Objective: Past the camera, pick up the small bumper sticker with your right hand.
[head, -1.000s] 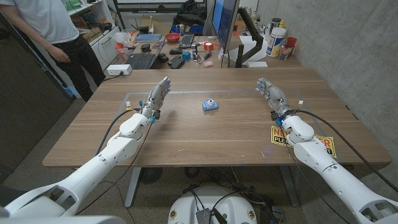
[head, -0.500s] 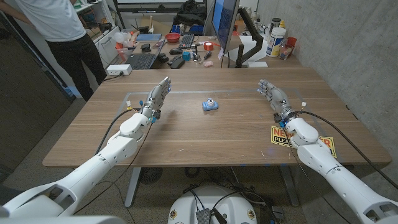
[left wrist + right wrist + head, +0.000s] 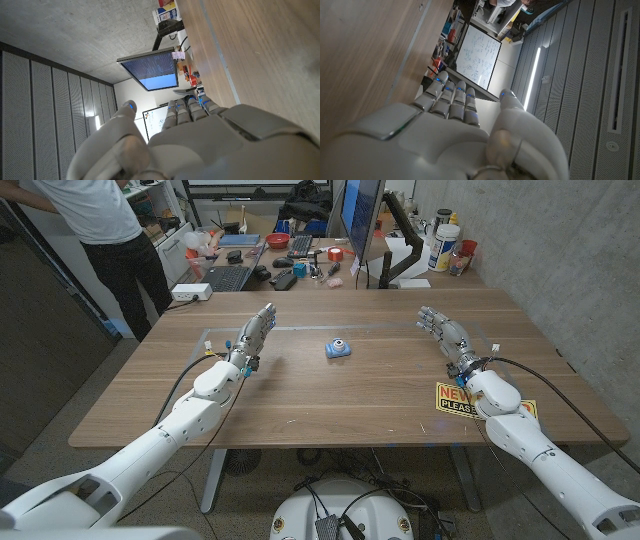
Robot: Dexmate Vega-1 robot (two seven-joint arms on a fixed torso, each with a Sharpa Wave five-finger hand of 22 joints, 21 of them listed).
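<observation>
- The right hand (image 3: 442, 332) is held over the table (image 3: 330, 395), fingers extended and apart, nothing gripped.
- The small bumper sticker (image 3: 455, 398) is seen lying flat behind that hand, partly covered by its forearm.
- The camera (image 3: 338, 348) is placed between both hands.
- The left hand (image 3: 253, 335) is likewise empty, fingers extended.

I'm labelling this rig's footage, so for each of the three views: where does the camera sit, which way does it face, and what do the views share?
Head view: on the robot's head, looking down at the wooden table; both arms, left robot hand, right robot hand, blue camera, yellow sticker.
Left wrist view: behind the left robot hand, facing along the table toward a monitor.
Right wrist view: behind the right robot hand, facing a whiteboard.
Shared: all show the tabletop; each robot hand appears in the head view too.
</observation>
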